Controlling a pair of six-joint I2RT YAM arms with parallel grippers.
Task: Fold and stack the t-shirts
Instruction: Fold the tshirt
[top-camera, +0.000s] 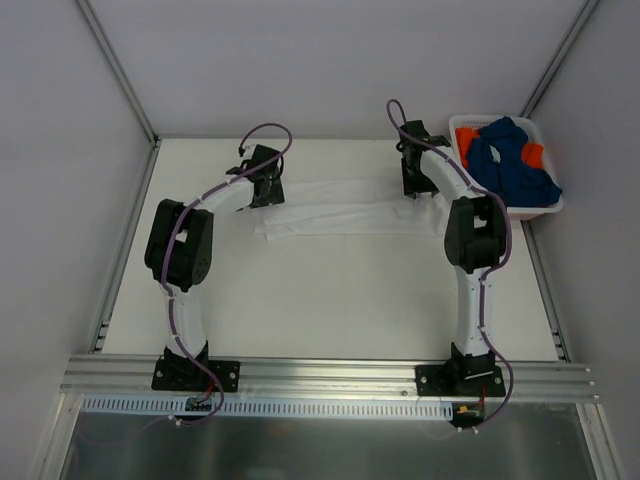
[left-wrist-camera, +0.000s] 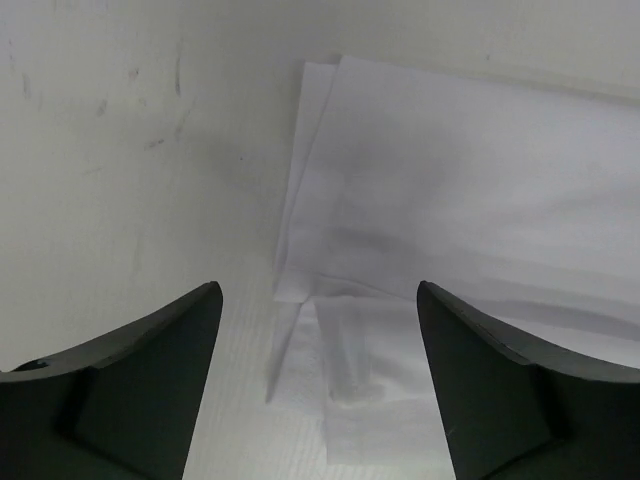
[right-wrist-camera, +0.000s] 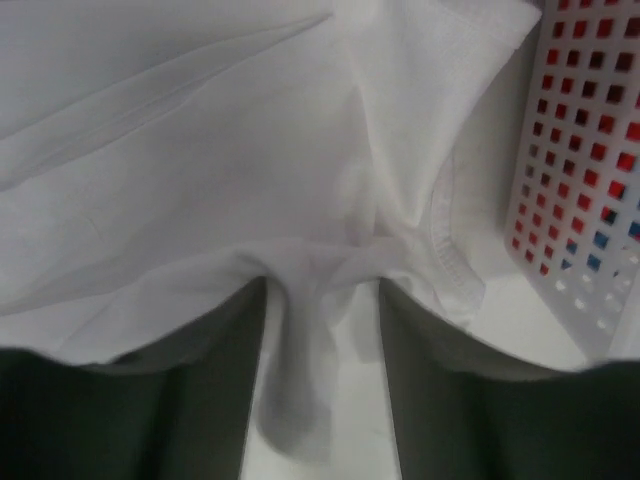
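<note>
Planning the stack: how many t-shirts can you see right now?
3: a white shirt spread on the table, a blue shirt and an orange shirt heaped in the basket. More may be buried there.

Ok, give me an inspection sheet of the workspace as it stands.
Surface: white table, faintly scuffed.
Job's things: white shirt folded into a strip between the grippers; blue shirt and orange shirt heaped in the basket, far right.
Clutter: nothing seen.
Grippers: left gripper open, empty, over the white shirt's left end; right gripper has a fold of the white shirt between its jaws, grip unclear.
Cables: purple cables run along both arms, off the cloth.
Surroundings: white walls; metal rail at the near edge.
</note>
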